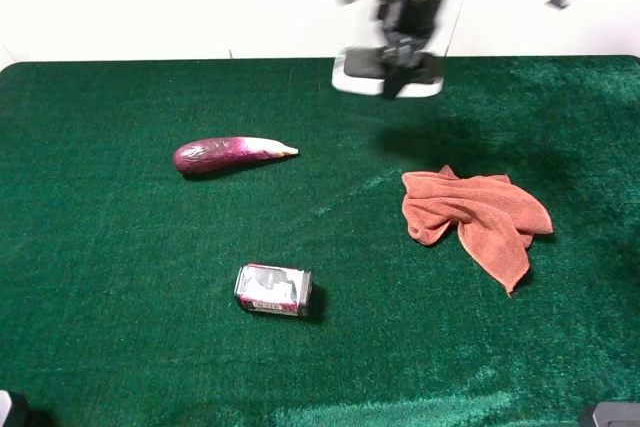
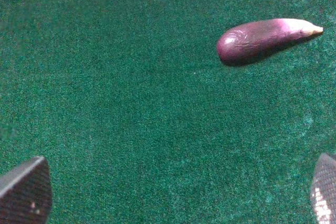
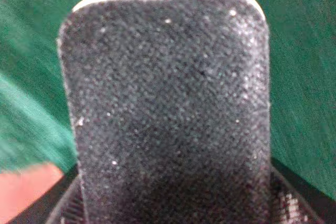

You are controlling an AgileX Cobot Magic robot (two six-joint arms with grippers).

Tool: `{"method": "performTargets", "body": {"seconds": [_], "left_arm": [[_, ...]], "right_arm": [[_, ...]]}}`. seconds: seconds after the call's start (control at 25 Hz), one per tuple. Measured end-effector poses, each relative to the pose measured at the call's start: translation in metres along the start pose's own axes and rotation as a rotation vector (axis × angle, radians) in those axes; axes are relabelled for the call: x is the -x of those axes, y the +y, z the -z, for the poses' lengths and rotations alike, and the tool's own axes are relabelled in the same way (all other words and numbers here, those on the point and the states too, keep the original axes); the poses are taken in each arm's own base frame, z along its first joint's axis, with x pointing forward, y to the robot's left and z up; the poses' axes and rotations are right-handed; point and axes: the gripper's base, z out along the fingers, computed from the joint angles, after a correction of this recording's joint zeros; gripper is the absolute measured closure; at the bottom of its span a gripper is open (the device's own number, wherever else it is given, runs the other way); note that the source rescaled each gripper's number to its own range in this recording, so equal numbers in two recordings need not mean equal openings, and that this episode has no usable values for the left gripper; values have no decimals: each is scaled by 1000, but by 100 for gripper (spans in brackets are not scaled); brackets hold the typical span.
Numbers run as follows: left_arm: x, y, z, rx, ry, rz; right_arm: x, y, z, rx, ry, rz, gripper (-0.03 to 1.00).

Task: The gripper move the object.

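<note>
Eraser point(image 1: 352, 69) off the counter point(image 1: 120, 347), up over the far edge, and your right hand point(image 1: 404, 69) is clamped on it. The right wrist view shows black felt filling the frame, the white base peeking along one end, and a finger on either side. From the high camera the raised arm and eraser are blurred, so finer detail is lost. Nearer in on the right, an orange cloth point(image 1: 475, 217) lies crumpled. Eggplant point(image 1: 232, 155) sits left of centre, and the can point(image 1: 273, 290) lies on its side closer in; what's inside, you cannot tell. Your left hand point(image 2: 173, 195) hovers over bare green, fingers point(image 2: 23, 192) wide apart, touching nothing.
</note>
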Motion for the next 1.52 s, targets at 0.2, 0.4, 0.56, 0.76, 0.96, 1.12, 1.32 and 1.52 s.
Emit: {"method": "performTargets", "body": {"seconds": [0.2, 0.4, 0.56, 0.76, 0.96, 1.12, 1.32, 1.52], "left_arm": [[0, 0, 0, 0, 0, 0], [0, 0, 0, 0, 0, 0], [0, 0, 0, 0, 0, 0], [0, 0, 0, 0, 0, 0], [0, 0, 0, 0, 0, 0], [0, 0, 0, 0, 0, 0], [0, 0, 0, 0, 0, 0], [0, 0, 0, 0, 0, 0]], "right_arm": [[-71, -47, 7, -27, 19, -168, 96], [-137, -75, 15, -41, 35, -319, 96], [-181, -87, 20, -42, 27, -431, 96], [-226, -92, 20, -36, 26, -582, 96], [-246, -84, -2, -19, 34, -657, 96], [-249, -75, -22, -15, 29, -673, 96], [-253, -66, -40, -27, 28, -684, 96], [-255, -61, -49, -42, 22, -691, 97]]}}
